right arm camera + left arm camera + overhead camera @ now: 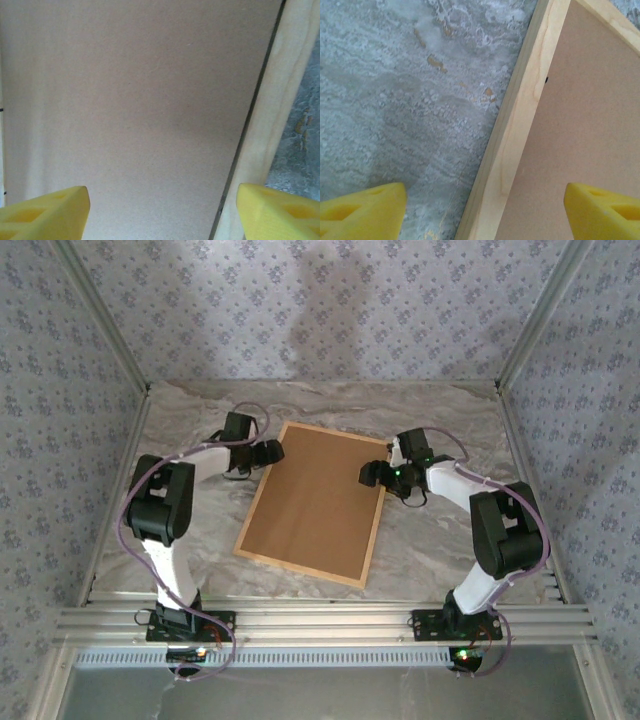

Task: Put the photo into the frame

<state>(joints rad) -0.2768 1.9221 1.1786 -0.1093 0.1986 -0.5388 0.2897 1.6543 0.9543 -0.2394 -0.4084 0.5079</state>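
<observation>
The light wood frame lies flat in the middle of the table, and a plain brown backing board fills it. The photo is hidden. My left gripper hovers open over the frame's upper left rail, one yellow finger above the table and the other over the board. My right gripper is open over the frame's right rail, with the board under most of its span. Neither gripper holds anything.
The marbled grey table is walled by patterned panels on the left, back and right. Aluminium rails run along the near edge by the arm bases. Bare table lies on both sides of the frame.
</observation>
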